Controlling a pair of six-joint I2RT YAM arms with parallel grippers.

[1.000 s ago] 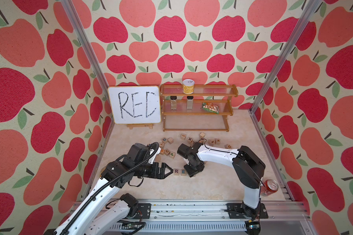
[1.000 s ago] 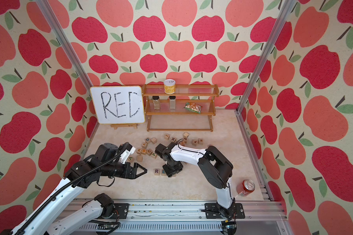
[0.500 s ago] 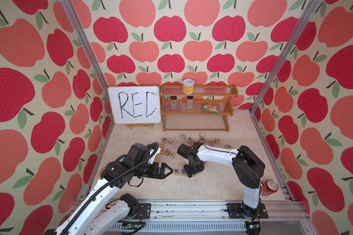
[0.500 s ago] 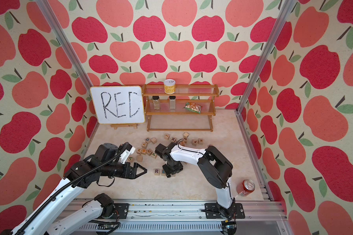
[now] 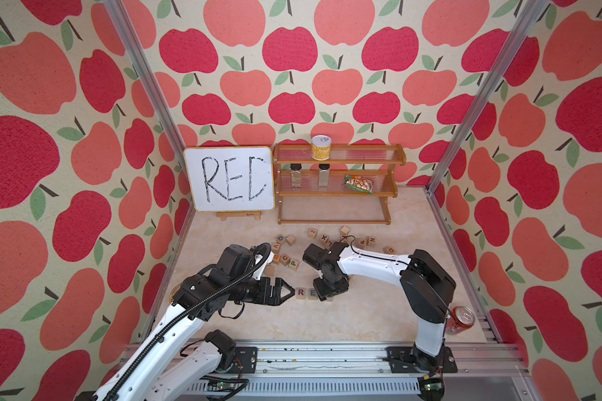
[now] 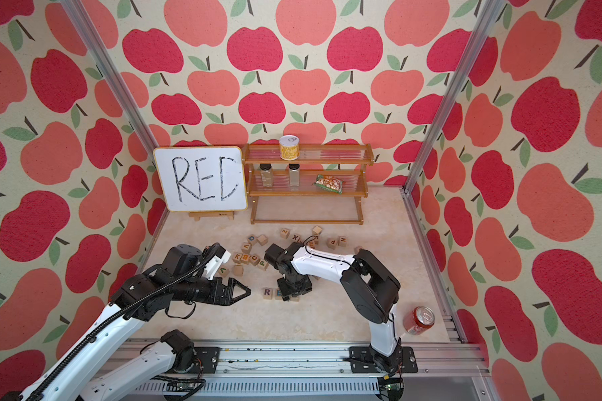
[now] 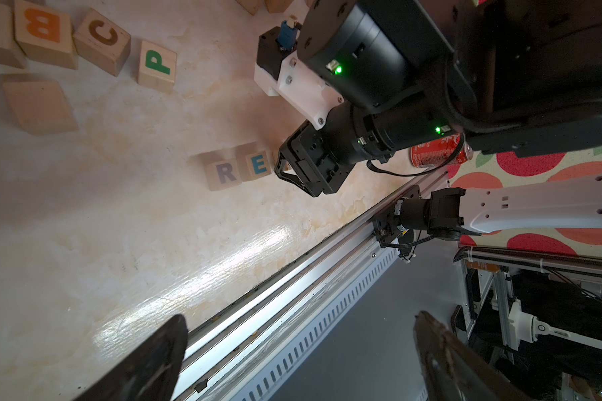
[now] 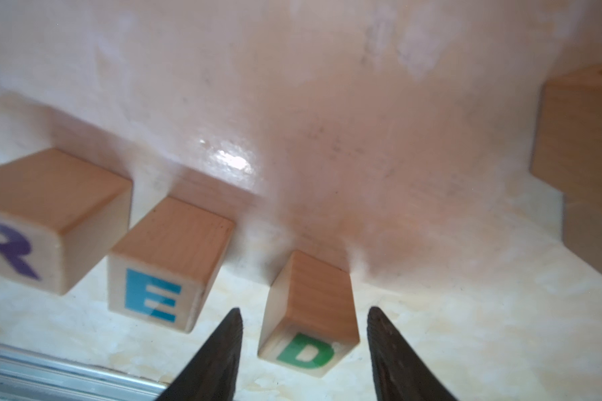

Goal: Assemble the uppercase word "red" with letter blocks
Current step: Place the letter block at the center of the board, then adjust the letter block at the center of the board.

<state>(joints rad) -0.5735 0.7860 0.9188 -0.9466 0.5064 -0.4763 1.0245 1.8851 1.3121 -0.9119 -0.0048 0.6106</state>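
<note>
toward the worktop point(image 5: 344, 319) front edge, the right hand point(image 8: 303, 309) straddles the light-wood cube with a green d point(image 8: 311, 295), open and touching neither side, just beside the wooden cube with a teal e point(image 8: 167, 243) and the wooden cube with a purple r point(image 8: 49, 194); the wide-open left hand point(image 5: 287, 293) hovers near r.

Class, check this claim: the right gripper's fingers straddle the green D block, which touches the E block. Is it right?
No: the right wrist view shows the D block standing apart from the E block. The right gripper does straddle it.
</note>
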